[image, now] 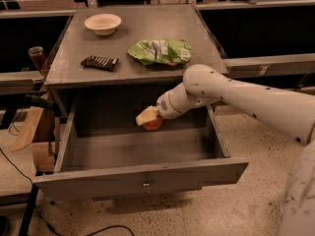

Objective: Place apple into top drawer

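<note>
The top drawer [142, 173] is pulled open below the grey table; its flat front has a small lock at the centre. My white arm reaches in from the right over the drawer's inside. My gripper [147, 118] is opening around the red-orange apple [153, 125], of which only the lower part shows under the pale fingers [144, 116]. The apple is in the back half of the drawer.
On the table top [142, 33] stand a cream bowl [103, 23], a dark chocolate bar [100, 62] and a green chip bag [160, 50]. A cardboard box [34, 132] and cables lie left of the drawer. Dark benches flank the table.
</note>
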Controlling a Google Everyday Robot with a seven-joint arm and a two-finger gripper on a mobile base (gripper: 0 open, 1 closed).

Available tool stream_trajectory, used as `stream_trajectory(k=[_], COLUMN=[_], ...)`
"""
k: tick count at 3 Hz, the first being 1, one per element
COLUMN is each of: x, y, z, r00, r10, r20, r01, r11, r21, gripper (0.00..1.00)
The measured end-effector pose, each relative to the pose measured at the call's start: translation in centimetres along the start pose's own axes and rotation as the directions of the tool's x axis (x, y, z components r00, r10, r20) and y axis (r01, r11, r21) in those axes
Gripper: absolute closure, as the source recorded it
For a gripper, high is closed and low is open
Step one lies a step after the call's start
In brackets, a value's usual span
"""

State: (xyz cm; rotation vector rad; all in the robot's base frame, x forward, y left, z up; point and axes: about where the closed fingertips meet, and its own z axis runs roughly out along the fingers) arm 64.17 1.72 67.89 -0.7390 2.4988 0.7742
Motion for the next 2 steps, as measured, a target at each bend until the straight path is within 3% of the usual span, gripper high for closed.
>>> stream_trajectory(k=[1,2], x=[-0.36,-0.36], y=[-0.10,-0.10], z=[0.02,0.02], r00=[1.000,1.000], r10=[-0.002,-0.002], r20=[0.018,0.018], r01=[0.001,0.001], r11=[1.0000,1.0000], r21=[0.009,0.009], gripper=[0.00,0.00])
